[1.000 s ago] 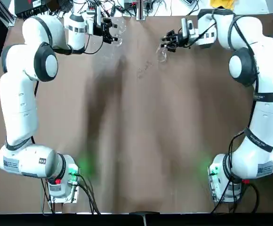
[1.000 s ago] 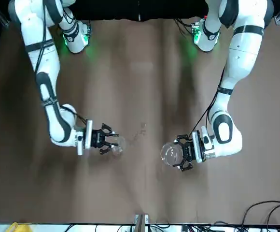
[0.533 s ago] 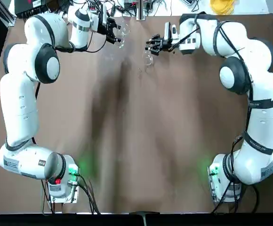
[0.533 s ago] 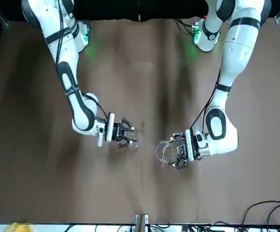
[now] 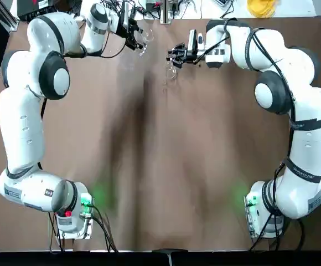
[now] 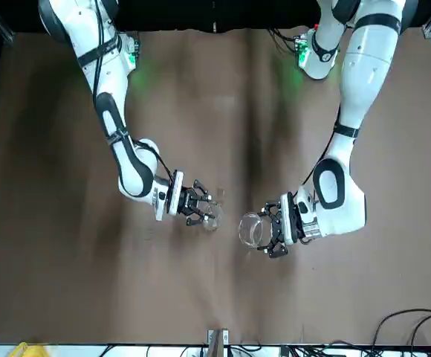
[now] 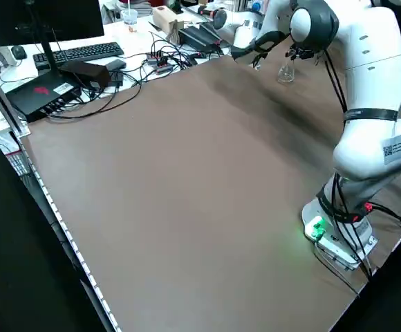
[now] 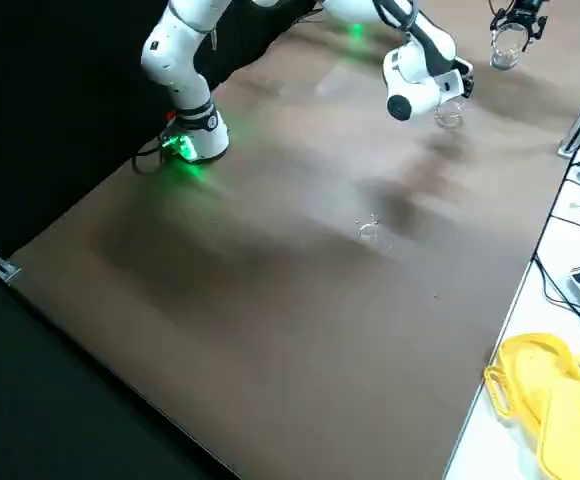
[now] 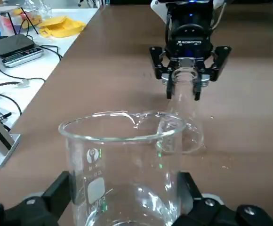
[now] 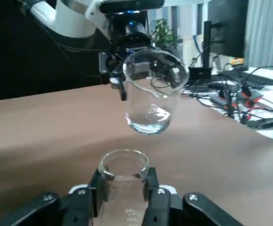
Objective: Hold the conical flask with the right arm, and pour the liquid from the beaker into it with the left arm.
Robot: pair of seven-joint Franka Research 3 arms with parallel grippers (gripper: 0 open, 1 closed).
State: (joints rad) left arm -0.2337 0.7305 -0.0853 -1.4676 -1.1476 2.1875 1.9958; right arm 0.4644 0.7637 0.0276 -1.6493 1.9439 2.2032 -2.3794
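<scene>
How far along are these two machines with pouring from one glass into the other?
Already done: the left gripper grips the clear glass beaker, and the right gripper holds the clear conical glass flask by its neck.
In hand: they face each other across a gap, the beaker with clear liquid at its bottom.
Left: tipping the beaker over the flask's mouth; no stream shows yet.

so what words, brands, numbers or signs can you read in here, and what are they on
"ROBOTIQ", as best I can read it: right hand
Beaker: round emblem and small lettering, too faint to quote
Conical flask: small printed marks, too blurred to quote
Left arm: label with a square code, text too small
Black box on the desk: pale label, too small
</scene>
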